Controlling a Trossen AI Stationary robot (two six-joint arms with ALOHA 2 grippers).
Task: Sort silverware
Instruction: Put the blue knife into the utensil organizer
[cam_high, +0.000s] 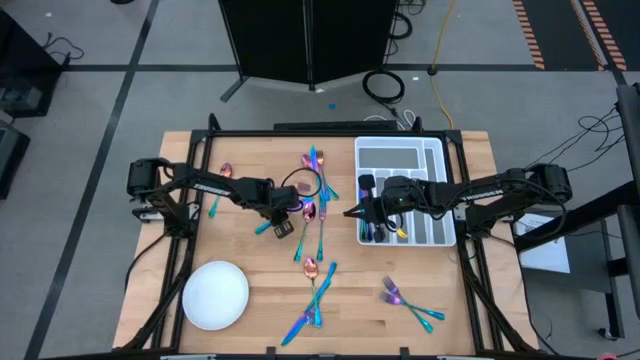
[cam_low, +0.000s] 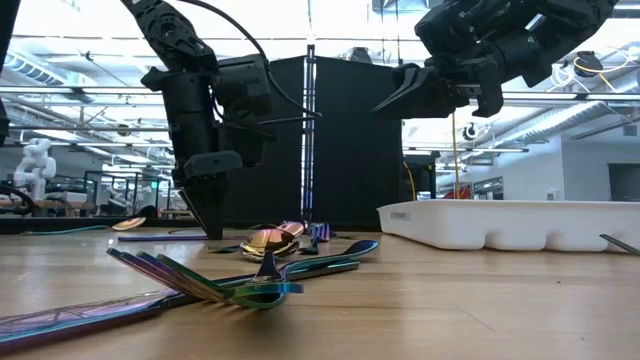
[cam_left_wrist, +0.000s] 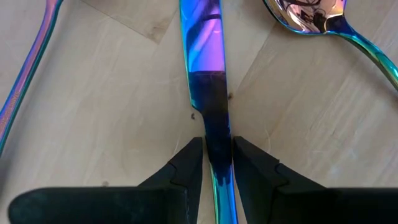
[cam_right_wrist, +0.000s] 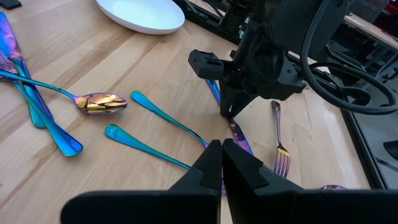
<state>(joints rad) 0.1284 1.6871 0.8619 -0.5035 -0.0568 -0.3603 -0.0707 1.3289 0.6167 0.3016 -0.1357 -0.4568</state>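
Note:
Iridescent silverware lies scattered on the wooden table: a crossed pile (cam_high: 317, 170) at the far middle, spoons and knives (cam_high: 314, 280) toward the near edge, and forks (cam_high: 405, 298) at the near right. My left gripper (cam_high: 283, 222) points down at the table's middle and is part open around a blue-purple knife (cam_left_wrist: 202, 56) that lies flat. My right gripper (cam_high: 350, 212) is shut and holds nothing. It hangs above the table by the left wall of the white divided tray (cam_high: 400, 142), which holds several pieces. My left gripper straddles the knife with its two fingers (cam_left_wrist: 186, 163), at the two edges of its narrower stretch (cam_left_wrist: 216, 146) just behind the wide blade. The fingers come from above, pointing steeply down, and stand across the knife. The knife lies flat on the table.
A round white plate (cam_high: 215, 294) sits at the near left. A lone spoon (cam_high: 222, 180) lies at the far left. A gold-bowled spoon (cam_left_wrist: 308, 15) lies close beside the knife between my left gripper's fingers. Bare wood shows between the plate and the forks.

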